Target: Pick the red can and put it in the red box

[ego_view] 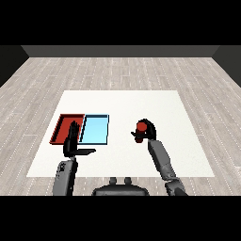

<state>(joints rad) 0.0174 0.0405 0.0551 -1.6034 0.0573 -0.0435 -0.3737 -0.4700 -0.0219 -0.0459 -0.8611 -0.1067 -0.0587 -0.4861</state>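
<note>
On the white table (122, 101), the red can (140, 127) sits at about 3 o'clock from the table's middle, well apart from both trays, and the right hand (147, 132) is curled round it, its black fingers wrapping the can's right and lower sides so that only the red top and left edge show. No brand, label or writing can be read on the can or anywhere else. The red tray (62, 123) lies at about 9 o'clock from the middle, touching the light blue tray (96, 129) on its right side. The left hand (72, 140) hangs over the near edge of the red tray, at 6 o'clock of it, fingers straight and pointing up the view, thumb stuck out sideways toward 3 o'clock, holding nothing.
</note>
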